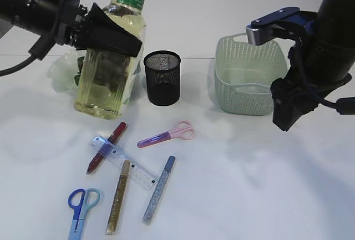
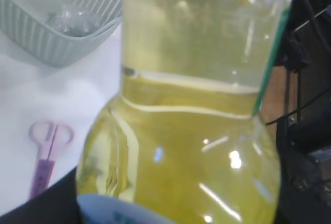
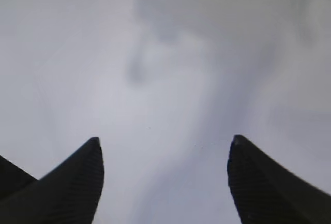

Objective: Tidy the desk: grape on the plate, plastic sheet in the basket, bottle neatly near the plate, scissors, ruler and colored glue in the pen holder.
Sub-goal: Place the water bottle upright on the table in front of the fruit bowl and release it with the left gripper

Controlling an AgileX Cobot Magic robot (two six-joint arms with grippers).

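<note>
Now, in the exterior view, the left gripper at upper left is clamped around the bottle, which is held tilted in the air above the table, in front of the plate in view. The pen holder sits centre, the basket to its right, and the ruler, scissors and glue sticks lie below.

Left wrist view: yellow bottle fills the frame, pressed close against the camera; basket upper left holds something clear, likely the plastic sheet.

Right wrist view: right gripper, jaws wide apart, empty above bare table.

Bottle placement looks in hand; next calls for straightening and lowering, then releasing.
</note>
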